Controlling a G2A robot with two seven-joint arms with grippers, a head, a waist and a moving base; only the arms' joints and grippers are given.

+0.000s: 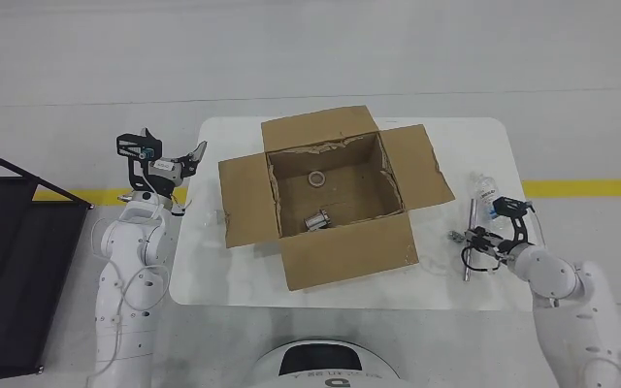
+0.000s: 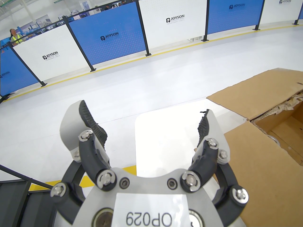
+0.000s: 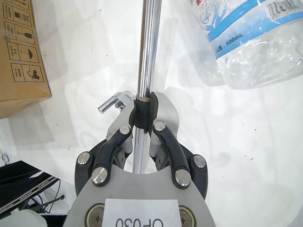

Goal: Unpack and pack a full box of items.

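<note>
**A:** Where is the left gripper (image 2: 144, 116)?
**B:** At nine o'clock of the box (image 1: 243, 199), by the table (image 1: 456, 145) edge, with its fingers wide and nothing between them.
**A:** And the rod (image 3: 150, 48)?
**B:** It sits at four o'clock of the box, clamped in the right gripper (image 3: 144, 109). It looks like stiff, slick steel and is probably heavy, so a mid-length hold is likely the safest.
**A:** What is around it?
**B:** A crinkly bottle (image 3: 236, 24) lies near at one o'clock on the white tabletop, with a fenced hall beyond.

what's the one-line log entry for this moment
right gripper shut on rod by bottle | left gripper open, left of box | box open, ring and metal part inside
</note>
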